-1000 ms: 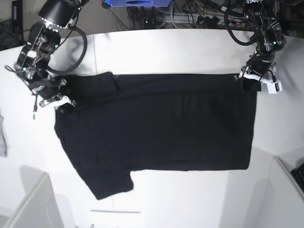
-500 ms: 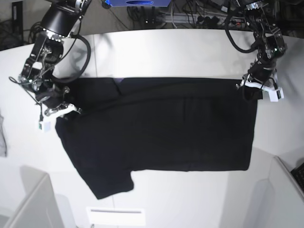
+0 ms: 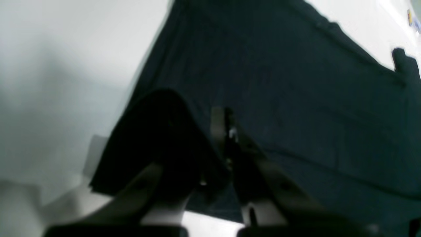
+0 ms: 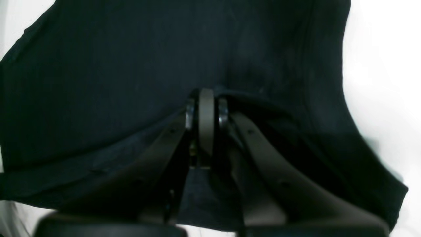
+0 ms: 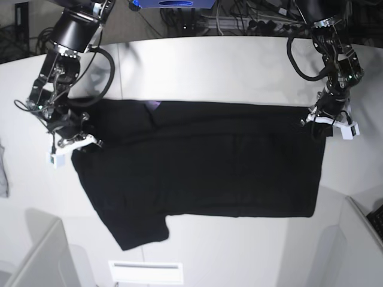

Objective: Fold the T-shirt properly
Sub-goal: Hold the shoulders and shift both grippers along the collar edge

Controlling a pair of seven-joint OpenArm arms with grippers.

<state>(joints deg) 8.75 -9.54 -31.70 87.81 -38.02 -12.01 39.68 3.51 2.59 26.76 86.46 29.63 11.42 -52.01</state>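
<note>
No brand, label or lettering that I can read anywhere on my screens; the one mark is a small purple patch [image 5: 154, 105] peeking out at the far edge of the cloth. Starting at the left of the base view: my right gripper [image 5: 76, 141] is down at the left corner of the T-shirt [image 5: 203, 161], and on its wrist feed the right gripper [image 4: 206, 108] has its jaws pinched together with black fabric bunched around and under them, so it is clamped on the shirt. Moving across, the T-shirt lies spread on the white table [image 5: 209, 66], plain black side up, one sleeve [image 5: 140, 230] sticking out toward the near edge at lower left. A grey cloth scrap [image 5: 3, 173] sits at the far left edge, well apart from the shirt. Over on the right, my left gripper [image 5: 326, 119] sits at the shirt's right far corner; on its wrist view the left gripper [image 3: 227, 131] is blurred, jaws pressed together with a fold of the T-shirt [image 3: 296, 82] draped over one finger, gripping the cloth.
</note>
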